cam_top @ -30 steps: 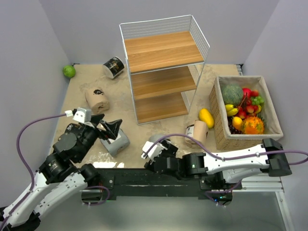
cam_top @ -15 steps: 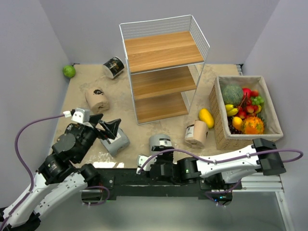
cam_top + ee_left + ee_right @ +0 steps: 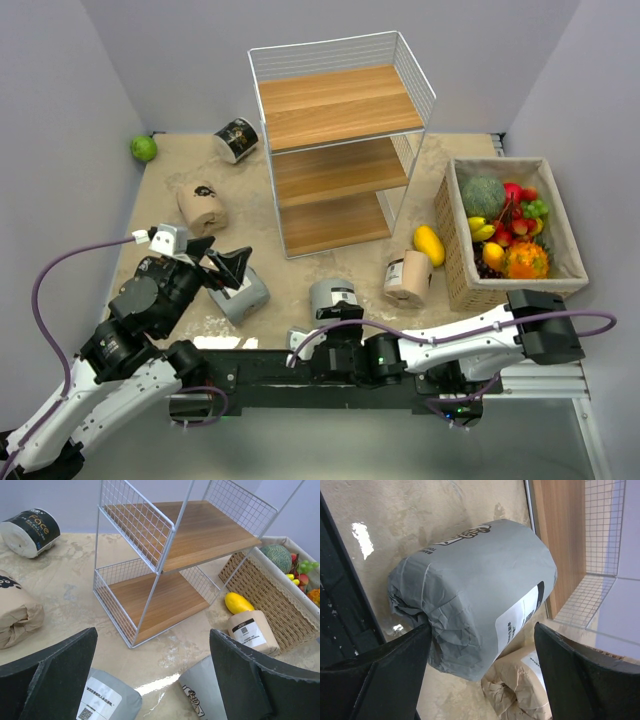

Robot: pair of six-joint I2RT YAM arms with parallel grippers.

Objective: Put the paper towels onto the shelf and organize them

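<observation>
The shelf (image 3: 340, 140) stands at the back with bare wooden boards. One black roll (image 3: 237, 139) lies to its left, and a beige roll (image 3: 202, 206) lies nearer. A grey roll (image 3: 240, 295) lies under my open, empty left gripper (image 3: 222, 266). Another grey roll (image 3: 333, 298) lies in front of the shelf, next to a second beige roll (image 3: 408, 276). My right gripper (image 3: 300, 340) is open at the near edge. In the right wrist view its jaws stand wide on either side of that grey roll (image 3: 475, 600) without touching it. A second black roll is out of view.
A woven basket (image 3: 456, 235) of fruit stands at the right, with a yellow mango (image 3: 429, 244) beside it. A green fruit (image 3: 143, 148) lies in the far left corner. Walls close in the table on three sides.
My right gripper has drawn back toward the near edge, uncovering the centre grey roll. The left arm has not moved.
</observation>
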